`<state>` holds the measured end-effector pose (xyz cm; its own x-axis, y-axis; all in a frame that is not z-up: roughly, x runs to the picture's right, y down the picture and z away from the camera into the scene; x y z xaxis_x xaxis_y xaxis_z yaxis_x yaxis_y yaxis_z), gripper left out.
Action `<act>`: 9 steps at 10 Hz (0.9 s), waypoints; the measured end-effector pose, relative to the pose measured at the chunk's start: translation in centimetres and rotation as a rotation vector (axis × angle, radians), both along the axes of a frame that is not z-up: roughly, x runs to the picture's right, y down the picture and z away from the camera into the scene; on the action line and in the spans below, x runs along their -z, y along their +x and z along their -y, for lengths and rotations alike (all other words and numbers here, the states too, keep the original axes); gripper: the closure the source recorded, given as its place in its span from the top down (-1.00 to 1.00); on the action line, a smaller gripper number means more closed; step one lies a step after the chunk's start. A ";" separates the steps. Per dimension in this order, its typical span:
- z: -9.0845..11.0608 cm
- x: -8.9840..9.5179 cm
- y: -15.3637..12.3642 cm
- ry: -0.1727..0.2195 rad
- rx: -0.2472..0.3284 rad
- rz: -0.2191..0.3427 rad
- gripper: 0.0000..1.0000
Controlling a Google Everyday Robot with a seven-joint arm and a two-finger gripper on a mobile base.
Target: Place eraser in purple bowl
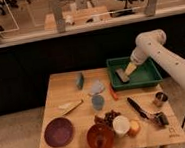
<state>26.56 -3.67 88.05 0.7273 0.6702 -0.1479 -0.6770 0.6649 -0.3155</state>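
Eraser (121, 75): small flat grey block lying on the floor of the green tray (146, 83), just beside the hand (128, 69) on its lower side as the camera sees it. Contact between fingertips and block cannot be made out.

Handling, by judgement: light, firm enough to keep its shape under a pinch, mildly grippy, not fragile. It lies low and offers little height. The best hold is likely across the two long edges near the middle, with the fingers coming straight down.

Holder: the hand is pale and two-fingered, at the end of the white arm (160, 55), and hangs above the tray. Its fingers are spread and it is carrying nothing.

Destination: the purple bowl (58, 131), round and shallow, sits well apart from the hand near the far front corner of the counter (62, 89). It appears empty.

On the counter between hand and bowl:
- teal-blue block (79, 80), upright
- orange-brown bowl (99, 136)
- white cup (121, 125)

Near the hand, just outside the tray:
- long black brush (139, 109)
- small metal cup (160, 99)
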 end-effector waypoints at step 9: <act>-4.6 -10.3 -0.5 -0.045 -0.141 -0.003 0.60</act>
